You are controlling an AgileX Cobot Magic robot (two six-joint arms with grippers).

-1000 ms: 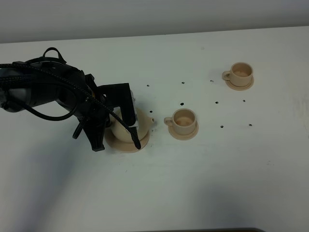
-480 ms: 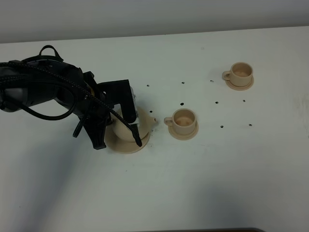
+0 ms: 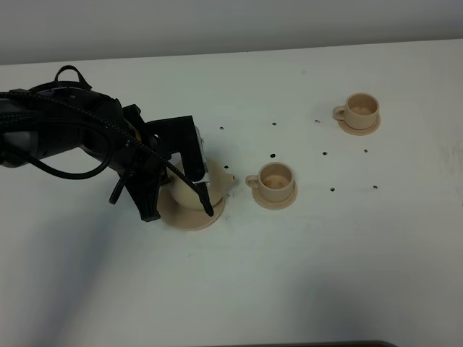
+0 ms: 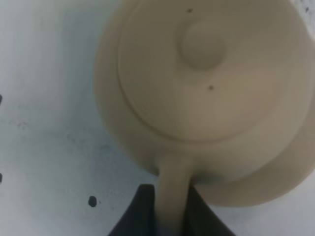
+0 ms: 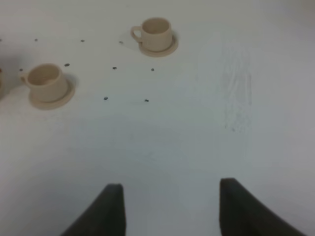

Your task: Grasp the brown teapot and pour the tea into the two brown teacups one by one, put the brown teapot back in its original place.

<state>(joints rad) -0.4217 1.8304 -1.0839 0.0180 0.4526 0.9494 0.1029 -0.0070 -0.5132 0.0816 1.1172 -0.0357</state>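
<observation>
change: left gripper point(image 4: 172, 211) and brown teapot point(image 3: 187, 194) a touch further up the high view than a second ago, spout tip closer to the near teacup point(image 3: 276, 179); large saucer point(image 3: 192, 219) and both cups in the same spots
left fingers: clenched on the loop handle point(image 4: 173, 182), one dark pad on each side
teapot place: body and knobbed lid straight ahead of the left fingertips, over the large saucer; touching it or lifted, cannot tell
right gripper point(image 5: 171, 206): released, fingers spread wide over bare table point(image 3: 325, 275), nothing between them
around: near teacup just past the spout, far teacup point(image 3: 361, 108) well beyond, each on its own small saucer; small dark dots on the tabletop
in the way: nothing between spout and near cup
materials: matte beige-tan ceramic, squat round pot, flat round saucers; smooth white table; black fingers
</observation>
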